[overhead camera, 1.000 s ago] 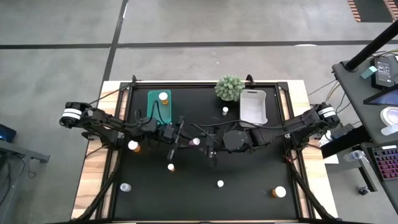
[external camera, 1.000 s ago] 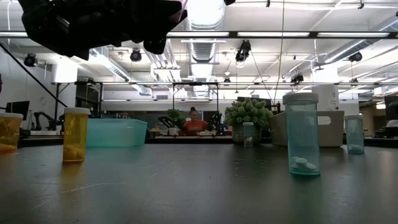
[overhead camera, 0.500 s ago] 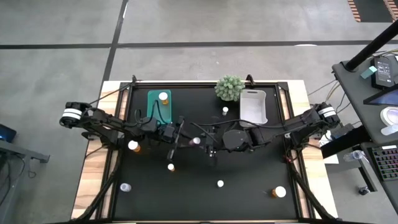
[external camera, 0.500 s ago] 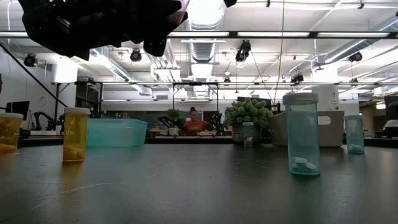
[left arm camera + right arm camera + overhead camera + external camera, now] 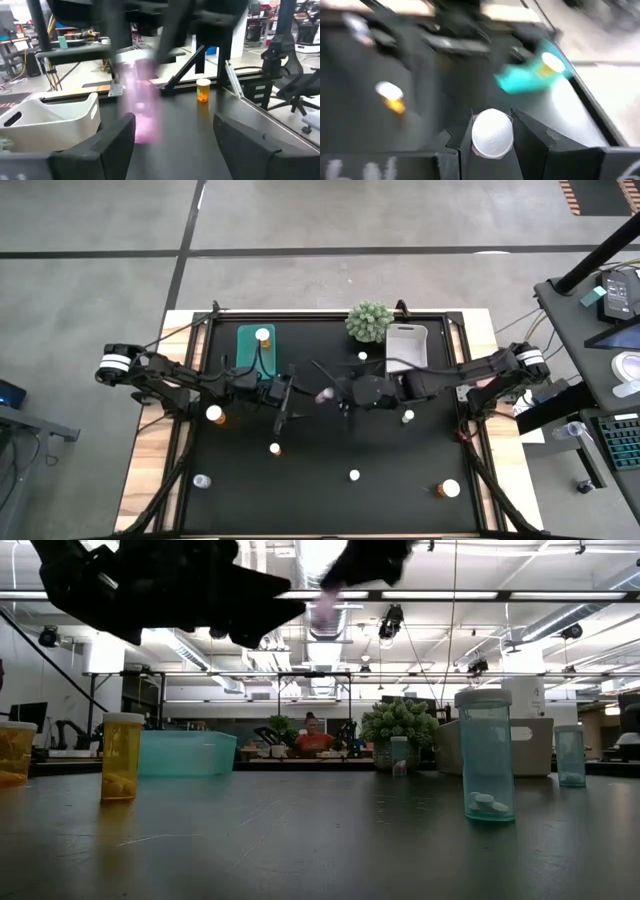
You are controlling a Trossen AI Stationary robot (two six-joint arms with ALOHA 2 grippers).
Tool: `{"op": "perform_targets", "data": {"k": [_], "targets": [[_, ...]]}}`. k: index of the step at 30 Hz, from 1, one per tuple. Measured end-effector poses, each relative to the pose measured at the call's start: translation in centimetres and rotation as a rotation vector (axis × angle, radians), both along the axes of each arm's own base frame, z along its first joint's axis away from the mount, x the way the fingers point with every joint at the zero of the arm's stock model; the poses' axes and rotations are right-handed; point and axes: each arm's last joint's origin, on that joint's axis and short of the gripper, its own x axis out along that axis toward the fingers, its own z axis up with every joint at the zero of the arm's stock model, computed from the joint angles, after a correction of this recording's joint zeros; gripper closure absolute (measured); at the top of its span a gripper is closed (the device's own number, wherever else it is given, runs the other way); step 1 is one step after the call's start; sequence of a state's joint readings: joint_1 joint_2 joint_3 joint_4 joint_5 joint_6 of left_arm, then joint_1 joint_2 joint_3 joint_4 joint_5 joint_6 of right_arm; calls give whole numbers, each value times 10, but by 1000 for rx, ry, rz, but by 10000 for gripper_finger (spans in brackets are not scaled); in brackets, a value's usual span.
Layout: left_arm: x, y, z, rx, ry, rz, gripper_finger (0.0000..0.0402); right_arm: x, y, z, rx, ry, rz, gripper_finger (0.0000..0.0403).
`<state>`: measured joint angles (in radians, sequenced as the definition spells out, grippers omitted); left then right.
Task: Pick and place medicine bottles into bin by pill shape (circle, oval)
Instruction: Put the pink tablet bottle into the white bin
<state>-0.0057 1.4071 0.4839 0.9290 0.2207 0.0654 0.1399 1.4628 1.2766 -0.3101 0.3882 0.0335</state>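
My right gripper (image 5: 333, 394) is shut on a pink medicine bottle (image 5: 325, 394) above the middle of the table. In the left wrist view the pink bottle (image 5: 141, 102) shows blurred under the right arm's dark fingers. My left gripper (image 5: 288, 396) is open just left of the bottle, and its fingers (image 5: 117, 137) stand wide apart short of it. Other white-capped bottles stand upright on the table: an amber one (image 5: 214, 414), small ones (image 5: 274, 448) (image 5: 354, 475), and one (image 5: 408, 417) beside the right arm. My right gripper pinches the pink bottle at its white cap end (image 5: 492, 134) between its two fingers. The cap's flat top faces back toward the wrist. The fingers come from the table's right, slanting down. The bottle is lifted clear, high above the table (image 5: 325, 605).
A teal bin (image 5: 252, 350) at the far left holds an amber bottle (image 5: 263, 336). A white bin (image 5: 407, 352) and a green plant ball (image 5: 368, 321) stand at the far right. More bottles stand near the front edge (image 5: 201, 480) (image 5: 447, 489) and by the plant (image 5: 362, 358).
My left gripper has opened and let go of the pink bottle. My right gripper has swung with the bottle toward the table's far edge. Its arm has uncovered a white-capped bottle on the table beside it.
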Motion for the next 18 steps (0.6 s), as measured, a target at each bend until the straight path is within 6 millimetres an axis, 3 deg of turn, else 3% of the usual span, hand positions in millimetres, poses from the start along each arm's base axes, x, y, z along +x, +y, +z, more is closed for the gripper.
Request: {"op": "perform_targets", "data": {"k": [4,11,18], "targets": [[0,3,-1,-1,14,-12,152,-11,-25,1,-6,52,-103,295],[0,6,-2,-3,24,15,152,-35,-51,6,26,84,-183,295],[0,6,-2,-2,23,18,152,-79,-80,-4,49,119,-415,295]]}}
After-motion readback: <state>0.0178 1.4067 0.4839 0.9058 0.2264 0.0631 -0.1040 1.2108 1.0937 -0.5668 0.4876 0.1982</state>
